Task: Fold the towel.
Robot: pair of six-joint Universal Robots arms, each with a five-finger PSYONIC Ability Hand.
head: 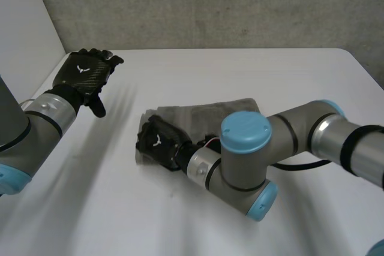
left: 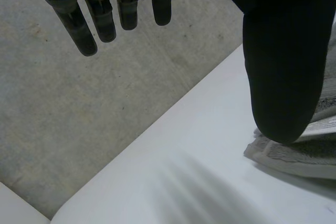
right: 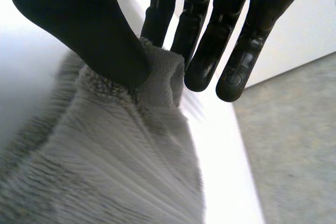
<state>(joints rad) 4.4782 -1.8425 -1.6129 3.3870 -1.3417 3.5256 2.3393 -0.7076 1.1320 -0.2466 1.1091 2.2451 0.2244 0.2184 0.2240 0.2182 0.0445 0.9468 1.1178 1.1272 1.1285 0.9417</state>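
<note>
A grey towel (head: 207,115) lies folded in the middle of the white table (head: 252,70). My right hand (head: 157,142) sits at the towel's left end. In the right wrist view the thumb (right: 100,40) and fingers (right: 157,14) pinch a raised fold of the towel (right: 131,156) between them. My left hand (head: 84,73) hovers open above the table's far left, well away from the towel, fingers (left: 89,19) straight and spread. In the left wrist view a towel edge (left: 294,156) shows beyond the thumb (left: 283,61).
A grey concrete wall (head: 198,4) runs behind the table. A white panel (head: 24,16) stands at the far left. My right arm (head: 282,142) reaches across the table's front right, with its elbow partly over the towel.
</note>
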